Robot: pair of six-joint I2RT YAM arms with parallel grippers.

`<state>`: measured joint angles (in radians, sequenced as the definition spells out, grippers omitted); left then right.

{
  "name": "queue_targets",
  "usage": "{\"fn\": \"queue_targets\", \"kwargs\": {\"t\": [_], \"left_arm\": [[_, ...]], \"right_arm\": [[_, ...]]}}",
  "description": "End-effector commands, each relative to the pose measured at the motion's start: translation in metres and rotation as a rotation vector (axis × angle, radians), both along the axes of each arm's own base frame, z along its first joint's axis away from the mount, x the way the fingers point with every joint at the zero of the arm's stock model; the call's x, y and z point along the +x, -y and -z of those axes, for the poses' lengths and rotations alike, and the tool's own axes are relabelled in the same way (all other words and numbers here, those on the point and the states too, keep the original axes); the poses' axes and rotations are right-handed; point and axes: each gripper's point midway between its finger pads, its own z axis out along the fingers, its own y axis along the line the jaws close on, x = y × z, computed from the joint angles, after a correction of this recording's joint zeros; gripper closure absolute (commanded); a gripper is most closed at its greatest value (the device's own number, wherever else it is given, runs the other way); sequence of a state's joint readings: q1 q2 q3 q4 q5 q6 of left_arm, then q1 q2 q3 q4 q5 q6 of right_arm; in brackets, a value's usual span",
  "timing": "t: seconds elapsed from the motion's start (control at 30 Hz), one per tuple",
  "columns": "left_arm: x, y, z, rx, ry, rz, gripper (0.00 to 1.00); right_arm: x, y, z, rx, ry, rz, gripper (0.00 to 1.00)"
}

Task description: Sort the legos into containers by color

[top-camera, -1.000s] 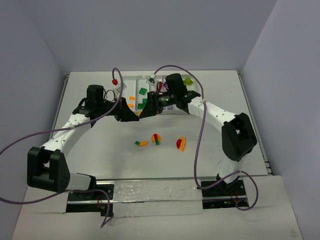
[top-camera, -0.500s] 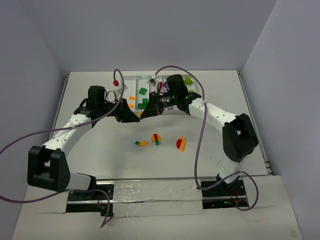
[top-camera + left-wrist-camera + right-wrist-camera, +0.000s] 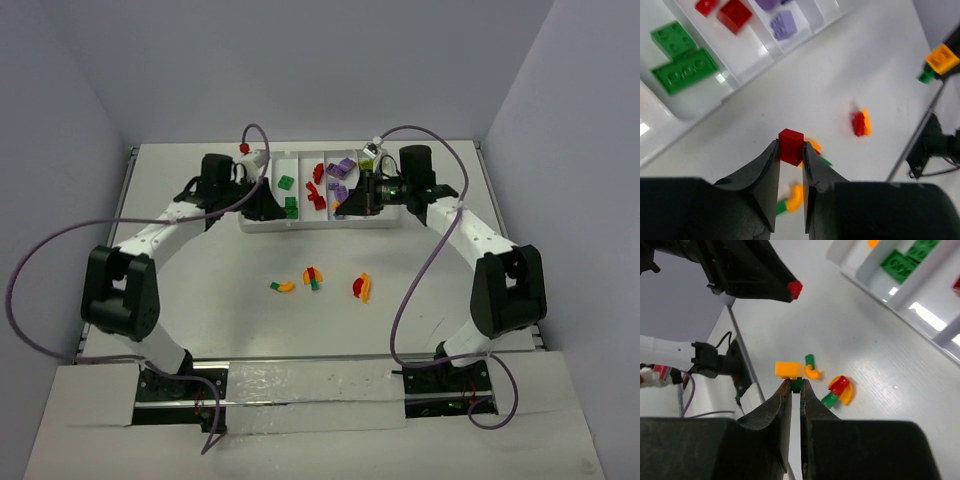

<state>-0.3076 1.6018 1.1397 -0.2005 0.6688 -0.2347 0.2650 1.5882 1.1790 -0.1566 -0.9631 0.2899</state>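
Red brick [image 3: 791,142]: we saw it pinched at the left gripper's [image 3: 790,150] tips, by the tray's [image 3: 747,77] near edge.
Orange-on-green pair [image 3: 790,371]: clamped in the right gripper [image 3: 794,386].
Risk: we feared the joined pair would drop unsplit, mixing colours in one compartment.

Overhead view: left tool [image 3: 272,210] masked leftmost compartments of tray [image 3: 300,223]; red brick [image 3: 791,145] in its grip too small to make out from above. Left wrist view: tray cropped by top and left edges; curved orange piece [image 3: 796,194] half hidden behind tool's fingers [image 3: 765,175]; right tool [image 3: 940,64] cut off at right edge. Right wrist view: green piece [image 3: 796,385] under orange brick [image 3: 788,369] mostly buried between fingers [image 3: 777,410]; second red brick [image 3: 956,286] sliced by right edge.
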Motion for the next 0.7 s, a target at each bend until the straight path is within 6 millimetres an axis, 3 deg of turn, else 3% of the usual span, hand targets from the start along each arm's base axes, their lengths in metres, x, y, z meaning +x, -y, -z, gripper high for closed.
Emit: {"fn": "queue_targets", "kwargs": {"t": [0.0,0.07,0.13,0.3,0.53,0.57,0.67], "left_arm": [[0.067,0.032,-0.026,0.067,0.189,-0.091,1.00],[0.083,0.042,-0.004,0.106,0.161,-0.116,1.00],[0.104,0.057,-0.013,0.114,0.190,-0.134,1.00],[0.147,0.083,0.027,0.192,0.137,-0.177,0.97],[0.168,0.081,0.067,0.295,0.123,-0.227,0.85],[0.168,0.081,0.069,0.296,0.124,-0.226,0.83],[0.170,0.084,0.068,0.290,0.129,-0.221,0.59]], "right_arm": [[0.006,0.026,-0.002,-0.048,0.044,0.072,1.00],[0.012,0.034,-0.001,-0.066,0.039,0.102,1.00],[0.018,0.041,-0.001,-0.083,0.037,0.130,1.00],[0.028,0.051,0.003,-0.114,0.028,0.177,1.00],[0.030,0.053,0.005,-0.120,0.025,0.181,1.00],[0.030,0.053,0.005,-0.120,0.025,0.181,1.00],[0.031,0.052,0.006,-0.117,0.019,0.180,1.00]]}}
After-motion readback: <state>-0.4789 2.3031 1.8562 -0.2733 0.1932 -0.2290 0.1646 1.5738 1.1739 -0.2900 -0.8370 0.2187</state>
